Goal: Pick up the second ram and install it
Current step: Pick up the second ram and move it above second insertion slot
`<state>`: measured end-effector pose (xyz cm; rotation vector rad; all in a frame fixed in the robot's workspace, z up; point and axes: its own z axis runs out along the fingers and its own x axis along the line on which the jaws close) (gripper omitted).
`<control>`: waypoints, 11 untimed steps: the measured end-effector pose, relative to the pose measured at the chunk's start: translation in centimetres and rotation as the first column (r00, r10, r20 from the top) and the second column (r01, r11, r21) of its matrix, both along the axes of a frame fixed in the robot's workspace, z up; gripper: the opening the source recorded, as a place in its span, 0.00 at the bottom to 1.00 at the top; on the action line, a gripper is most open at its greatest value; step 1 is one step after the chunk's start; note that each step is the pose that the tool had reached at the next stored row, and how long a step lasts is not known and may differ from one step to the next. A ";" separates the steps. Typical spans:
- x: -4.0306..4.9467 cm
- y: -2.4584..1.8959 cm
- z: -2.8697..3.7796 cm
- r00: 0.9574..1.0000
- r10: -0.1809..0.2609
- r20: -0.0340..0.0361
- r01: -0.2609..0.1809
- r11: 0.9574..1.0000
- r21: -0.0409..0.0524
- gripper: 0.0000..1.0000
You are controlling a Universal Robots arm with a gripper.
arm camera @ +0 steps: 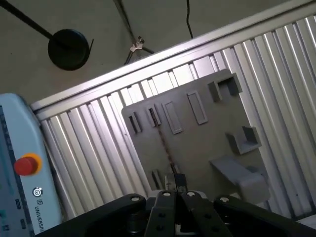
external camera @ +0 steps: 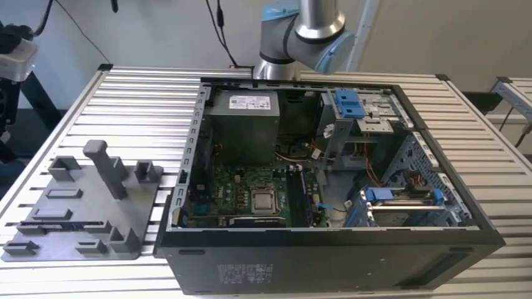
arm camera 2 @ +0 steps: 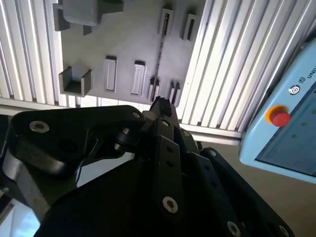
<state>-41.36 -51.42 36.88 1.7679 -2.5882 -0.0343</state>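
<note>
Tool point(arm camera: 175, 181), pinched together and empty, hangs over the grey plate point(arm camera: 197, 143) holding the second ram point(arm camera: 163, 145) on edge; pickup pending, likely needing it spread astride the ram.

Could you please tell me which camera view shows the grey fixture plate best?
The first wrist view: the fixture plate appears nearly whole, seen from above. The second wrist view cuts part of it off; the exterior view shows it obliquely, at the exterior view's left.

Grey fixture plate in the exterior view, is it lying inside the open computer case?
No, the grey fixture plate lies on the slatted table beside the computer case, on the exterior view's left.
</note>
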 end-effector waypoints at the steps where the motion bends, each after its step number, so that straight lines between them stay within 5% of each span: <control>1: 0.00 0.00 -0.03 1.000 0.017 0.001 -0.017 1.000 -0.001 0.11; 7: -0.01 0.11 -0.20 0.995 0.099 0.000 -0.099 0.995 -0.018 0.11; 11: -0.01 0.30 -0.34 0.990 0.141 0.007 -0.140 0.990 -0.019 0.11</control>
